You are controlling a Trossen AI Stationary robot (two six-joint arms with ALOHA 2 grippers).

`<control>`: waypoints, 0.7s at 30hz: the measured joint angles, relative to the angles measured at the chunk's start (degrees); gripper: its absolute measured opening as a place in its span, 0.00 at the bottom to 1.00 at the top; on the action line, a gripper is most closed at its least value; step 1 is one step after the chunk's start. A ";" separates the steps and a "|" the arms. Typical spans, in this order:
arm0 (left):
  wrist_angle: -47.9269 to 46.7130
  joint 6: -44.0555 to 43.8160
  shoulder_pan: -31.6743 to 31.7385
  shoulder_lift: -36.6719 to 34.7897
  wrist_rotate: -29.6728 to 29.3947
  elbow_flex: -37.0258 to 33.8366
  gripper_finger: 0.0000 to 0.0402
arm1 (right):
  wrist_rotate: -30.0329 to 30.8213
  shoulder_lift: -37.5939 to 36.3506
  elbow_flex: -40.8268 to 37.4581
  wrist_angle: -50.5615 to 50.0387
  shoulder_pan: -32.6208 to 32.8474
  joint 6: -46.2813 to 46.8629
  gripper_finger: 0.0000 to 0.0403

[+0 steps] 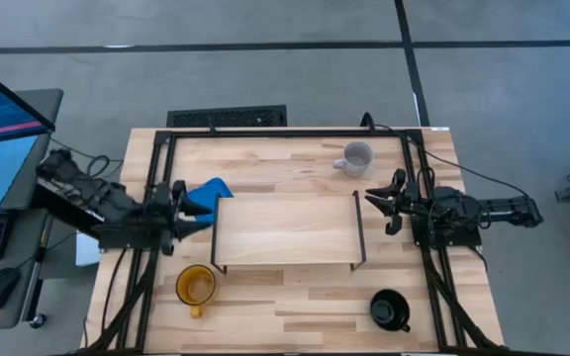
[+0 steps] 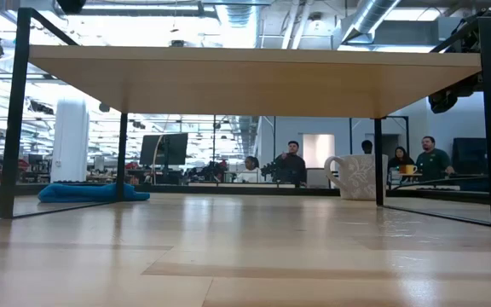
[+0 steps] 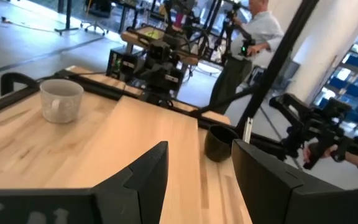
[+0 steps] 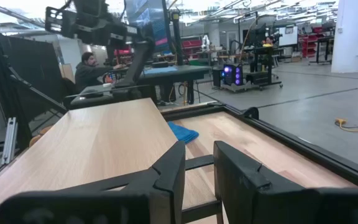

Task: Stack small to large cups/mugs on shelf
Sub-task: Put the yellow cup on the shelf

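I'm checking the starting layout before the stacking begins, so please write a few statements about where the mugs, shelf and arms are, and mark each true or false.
1. The shelf has no mug on it. True.
2. The yellow mug sits on the side of the left gripper. True.
3. The black mug is held by the right gripper. False: it stands free on the table, and the right gripper's jaws are open and empty.
4. The white mug lies on its side. False: it stands upright.
5. The blue cloth lies by the shelf's left end. True.
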 joint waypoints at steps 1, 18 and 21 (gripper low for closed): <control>-0.45 -0.46 -1.81 1.13 -1.47 0.95 0.42 | 0.00 0.00 -0.01 0.02 0.00 0.00 0.26; -13.21 -34.98 -18.56 18.27 -7.53 10.87 0.42 | 0.00 -0.01 0.00 0.00 -0.02 -0.04 0.26; -13.00 -43.14 -20.56 20.83 -7.31 10.87 0.42 | 0.00 -0.01 -0.01 0.00 -0.02 -0.05 0.26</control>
